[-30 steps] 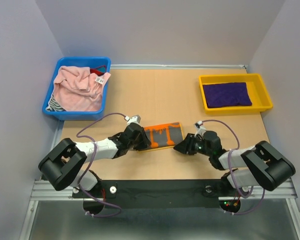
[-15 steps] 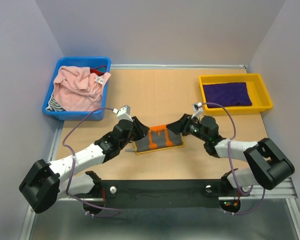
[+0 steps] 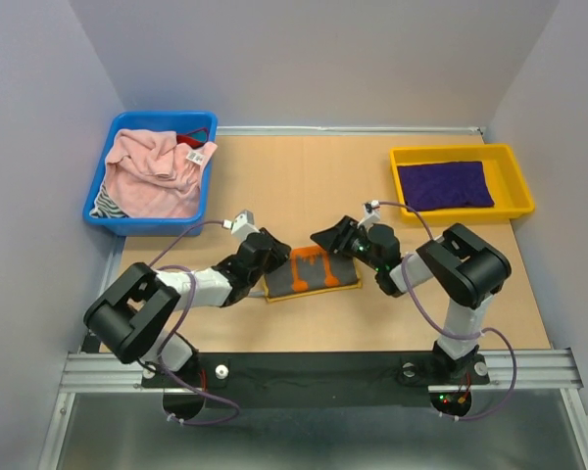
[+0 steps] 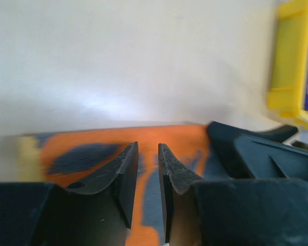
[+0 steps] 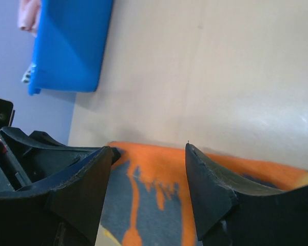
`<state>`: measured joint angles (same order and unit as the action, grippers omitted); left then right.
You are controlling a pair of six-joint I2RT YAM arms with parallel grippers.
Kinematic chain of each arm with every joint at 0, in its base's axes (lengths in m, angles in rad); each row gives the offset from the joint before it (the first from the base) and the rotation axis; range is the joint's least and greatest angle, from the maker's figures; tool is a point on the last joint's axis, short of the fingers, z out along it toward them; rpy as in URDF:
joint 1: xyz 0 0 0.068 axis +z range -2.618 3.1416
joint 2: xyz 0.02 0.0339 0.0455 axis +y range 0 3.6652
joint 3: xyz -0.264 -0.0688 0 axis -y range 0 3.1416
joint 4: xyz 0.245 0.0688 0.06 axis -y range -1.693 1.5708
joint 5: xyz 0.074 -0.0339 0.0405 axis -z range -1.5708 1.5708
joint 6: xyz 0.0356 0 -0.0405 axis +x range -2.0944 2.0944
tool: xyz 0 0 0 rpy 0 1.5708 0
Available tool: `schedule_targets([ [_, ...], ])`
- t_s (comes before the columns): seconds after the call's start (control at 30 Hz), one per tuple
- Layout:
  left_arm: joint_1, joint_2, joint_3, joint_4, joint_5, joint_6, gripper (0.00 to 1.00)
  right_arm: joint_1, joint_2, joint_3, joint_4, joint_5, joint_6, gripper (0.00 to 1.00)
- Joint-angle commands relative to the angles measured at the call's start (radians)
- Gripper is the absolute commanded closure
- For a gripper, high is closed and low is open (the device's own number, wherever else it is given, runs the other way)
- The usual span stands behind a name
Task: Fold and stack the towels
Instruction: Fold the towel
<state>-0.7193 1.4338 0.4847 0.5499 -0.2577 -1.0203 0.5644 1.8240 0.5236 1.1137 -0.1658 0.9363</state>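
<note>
Grey-and-orange towel (image 3: pixel 314 272) soft matt cloth; yellow bin (image 3: pixel 461 215) glossy plastic; table (image 3: pixel 304 186) smooth wood.

Left hand (image 4: pixel 147 149) barely parted, right hand (image 5: pixel 150 148) part open.

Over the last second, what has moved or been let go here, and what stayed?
The right gripper swung from the near right corner of the grey-and-orange towel to its far edge, jaws now part open. The left gripper edged slightly farther at the left end. The towel slid slightly nearer. The blue bin and yellow bin stayed.
</note>
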Motion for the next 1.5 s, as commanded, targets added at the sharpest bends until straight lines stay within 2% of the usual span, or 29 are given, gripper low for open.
schedule_targets([
  [0.0, 0.068, 0.094, -0.112, 0.174, 0.035, -0.11, 0.67, 0.008, 0.064, -0.071, 0.196, 0.118, 0.039, 0.35],
  [0.17, 0.129, 0.195, -0.259, 0.342, 0.12, -0.207, 0.69, -0.018, 0.089, -0.197, 0.244, 0.276, 0.082, 0.33],
  [0.3, 0.147, 0.206, -0.288, 0.394, 0.143, -0.213, 0.69, -0.064, 0.06, -0.289, 0.29, 0.33, 0.065, 0.3],
  [0.53, 0.15, 0.139, -0.253, 0.294, 0.106, -0.158, 0.69, -0.124, -0.031, -0.33, 0.299, 0.347, -0.011, 0.3],
  [0.7, 0.152, 0.083, -0.164, 0.162, 0.104, -0.063, 0.68, -0.127, -0.13, -0.329, 0.29, 0.264, -0.089, 0.3],
  [0.8, 0.149, 0.054, -0.101, 0.095, 0.112, 0.011, 0.62, -0.127, -0.196, -0.304, 0.221, 0.204, -0.149, 0.3],
  [0.87, 0.146, 0.013, -0.049, 0.021, 0.104, 0.052, 0.56, -0.127, -0.294, -0.286, 0.065, 0.195, -0.189, 0.3],
  [0.9, 0.144, -0.021, -0.029, -0.011, 0.088, 0.098, 0.53, -0.127, -0.372, -0.252, -0.089, 0.201, -0.239, 0.29],
  [0.93, 0.132, -0.038, -0.003, -0.052, 0.074, 0.127, 0.5, -0.127, -0.408, -0.231, -0.174, 0.206, -0.27, 0.29],
  [1.0, 0.113, -0.067, 0.084, -0.188, 0.039, 0.176, 0.4, -0.126, -0.478, -0.182, -0.344, 0.228, -0.364, 0.29],
  [1.03, 0.084, -0.087, 0.148, -0.235, -0.009, 0.231, 0.35, -0.127, -0.541, -0.134, -0.502, 0.241, -0.388, 0.28],
  [1.07, 0.064, -0.093, 0.179, -0.314, -0.035, 0.256, 0.33, -0.127, -0.567, -0.113, -0.576, 0.276, -0.422, 0.26],
  [1.17, -0.001, -0.092, 0.291, -0.413, -0.123, 0.339, 0.25, -0.13, -0.655, -0.037, -0.842, 0.342, -0.462, 0.17],
  [1.2, -0.041, -0.082, 0.316, -0.457, -0.13, 0.359, 0.22, -0.13, -0.675, -0.022, -0.886, 0.369, -0.503, 0.09],
  [1.23, -0.067, -0.063, 0.339, -0.478, -0.133, 0.379, 0.21, -0.132, -0.692, -0.011, -0.973, 0.391, -0.514, 0.03],
  [1.27, -0.115, -0.047, 0.389, -0.517, -0.14, 0.414, 0.21, -0.138, -0.725, 0.004, -1.009, 0.42, -0.533, 0.0],
  [1.4, -0.227, 0.062, 0.531, -0.642, -0.178, 0.465, 0.21, -0.159, -0.77, 0.045, -1.155, 0.407, -0.573, 0.0],
  [1.47, -0.29, 0.126, 0.59, -0.677, -0.187, 0.465, 0.27, -0.159, -0.773, 0.055, -1.189, 0.356, -0.59, 0.03],
])
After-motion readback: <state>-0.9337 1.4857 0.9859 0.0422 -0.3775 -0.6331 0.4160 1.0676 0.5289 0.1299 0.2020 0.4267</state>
